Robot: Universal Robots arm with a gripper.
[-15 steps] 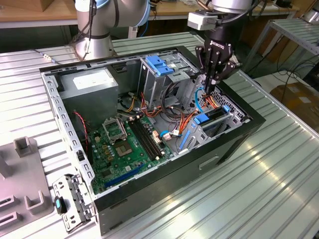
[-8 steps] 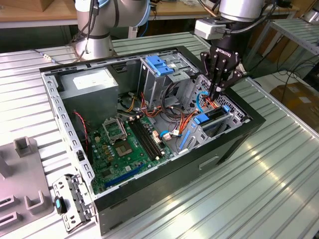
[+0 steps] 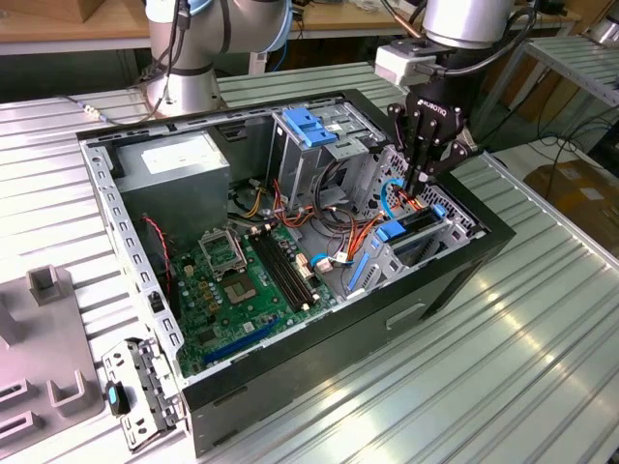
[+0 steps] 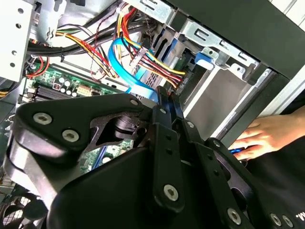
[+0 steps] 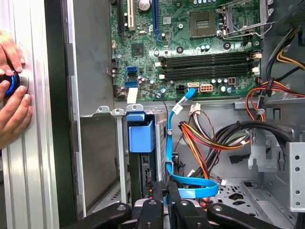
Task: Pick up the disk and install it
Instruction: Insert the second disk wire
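Note:
The disk (image 3: 414,224) sits on edge in the front drive bay of the open computer case (image 3: 319,338), its blue carrier frame showing at both ends. In the first wrist view its blue carrier tab (image 5: 141,132) stands over the bay slot. My gripper (image 3: 418,182) hangs just above the disk, inside the case's upper edge. Its black fingers (image 4: 162,112) are nearly closed, with something thin between them, and in the first wrist view the gripper (image 5: 166,193) is beside a blue flat cable (image 5: 188,183).
A tall grey drive cage with a blue top (image 3: 309,126) and a grey power supply (image 3: 179,159) stand at the back of the case. The green motherboard (image 3: 232,290) lies on its floor. Cable bundles (image 5: 214,138) crowd beside the bay. A hand (image 5: 12,95) rests on a blue-lit button outside the case.

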